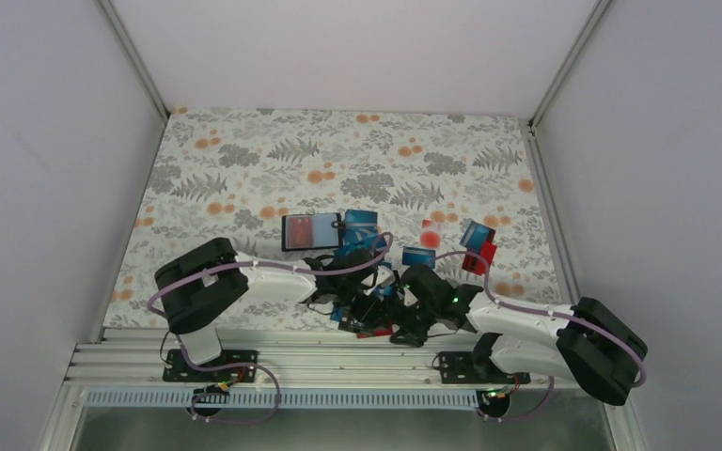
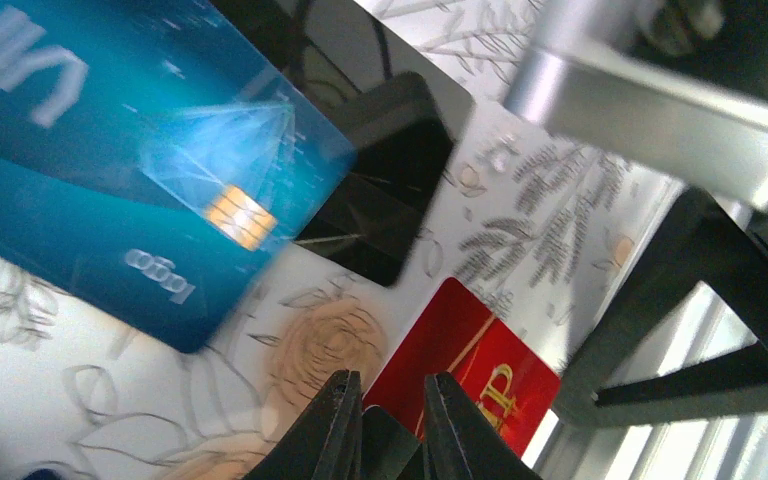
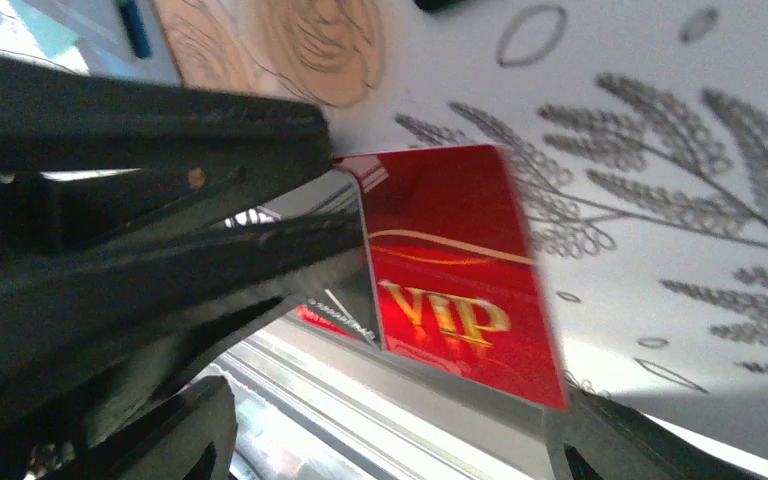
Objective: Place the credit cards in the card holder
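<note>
The card holder (image 1: 312, 231) lies open on the patterned cloth, behind both arms. Blue and red credit cards (image 1: 418, 256) are scattered to its right. Both grippers meet at the table's near edge. My left gripper (image 2: 392, 425) is nearly shut, with the corner of a thin black card (image 2: 388, 445) between its fingers. Just ahead of it a red VIP card (image 2: 470, 365) lies flat by the edge. My right gripper (image 3: 390, 440) is open, its fingers wide apart on either side of the red VIP card's (image 3: 450, 270) near end without touching it. A blue card (image 2: 110, 170) and another black card (image 2: 390, 190) lie further off.
An aluminium rail (image 1: 291, 352) runs along the table's near edge right under both grippers. White walls enclose the table on three sides. More cards (image 1: 478, 246) lie at the mid right. The left gripper's fingers (image 3: 210, 190) cross the right wrist view.
</note>
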`<state>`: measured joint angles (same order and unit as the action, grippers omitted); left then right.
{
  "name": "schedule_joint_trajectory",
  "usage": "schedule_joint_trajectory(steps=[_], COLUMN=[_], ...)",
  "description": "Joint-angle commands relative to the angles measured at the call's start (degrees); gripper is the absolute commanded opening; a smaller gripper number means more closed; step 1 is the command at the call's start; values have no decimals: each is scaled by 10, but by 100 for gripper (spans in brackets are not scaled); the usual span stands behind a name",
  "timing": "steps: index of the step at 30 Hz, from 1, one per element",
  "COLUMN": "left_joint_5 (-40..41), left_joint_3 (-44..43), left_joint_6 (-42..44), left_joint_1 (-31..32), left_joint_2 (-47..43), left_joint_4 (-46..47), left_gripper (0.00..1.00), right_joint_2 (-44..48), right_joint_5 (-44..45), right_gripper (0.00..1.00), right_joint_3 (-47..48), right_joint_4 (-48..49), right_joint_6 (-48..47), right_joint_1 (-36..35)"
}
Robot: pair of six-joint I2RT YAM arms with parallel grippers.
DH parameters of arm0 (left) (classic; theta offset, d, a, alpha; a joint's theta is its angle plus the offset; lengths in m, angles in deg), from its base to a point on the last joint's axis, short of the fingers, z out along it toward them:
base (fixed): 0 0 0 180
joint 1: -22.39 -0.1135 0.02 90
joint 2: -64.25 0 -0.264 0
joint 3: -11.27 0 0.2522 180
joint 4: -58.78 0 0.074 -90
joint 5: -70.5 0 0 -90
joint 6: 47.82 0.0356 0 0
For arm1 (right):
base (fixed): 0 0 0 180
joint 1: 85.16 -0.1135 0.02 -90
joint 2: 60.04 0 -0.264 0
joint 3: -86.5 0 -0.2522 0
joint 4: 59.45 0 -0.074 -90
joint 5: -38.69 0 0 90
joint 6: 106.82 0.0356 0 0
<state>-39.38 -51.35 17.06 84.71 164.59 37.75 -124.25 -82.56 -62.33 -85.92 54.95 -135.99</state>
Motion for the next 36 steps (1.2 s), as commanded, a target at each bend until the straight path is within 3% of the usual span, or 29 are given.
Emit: schedule_joint_trajectory(steps=[1,8,13,27,34,36], left_joint_5=[-29,-17,-14,-8,-5,-4], left_joint_3=[53,59,52,59,61,61], left_joint_6=[-22,-32,-35,-43,-45,-46], left_joint_1=[24,25,25,25,25,24], left_joint_2=[0,-9,1,-5,-10,-16], left_joint_4=[-38,-29,-21,-13,-13,-13], left_gripper=[18,18,18,17,17,17], right_joint_2=[6,-6,-10,-70,-101,-98], right_joint_5=[9,4,-8,-42,-65,-66], right_gripper=[78,76,69,32,5,4], right_joint_3=[-12,-27,-37,-69,-75,-75], right_joint_4=[11,43,85,175,211,211], right_joint_6=[9,16,16,8,-4,-7], right_joint_1=[4,4,5,11,23,27])
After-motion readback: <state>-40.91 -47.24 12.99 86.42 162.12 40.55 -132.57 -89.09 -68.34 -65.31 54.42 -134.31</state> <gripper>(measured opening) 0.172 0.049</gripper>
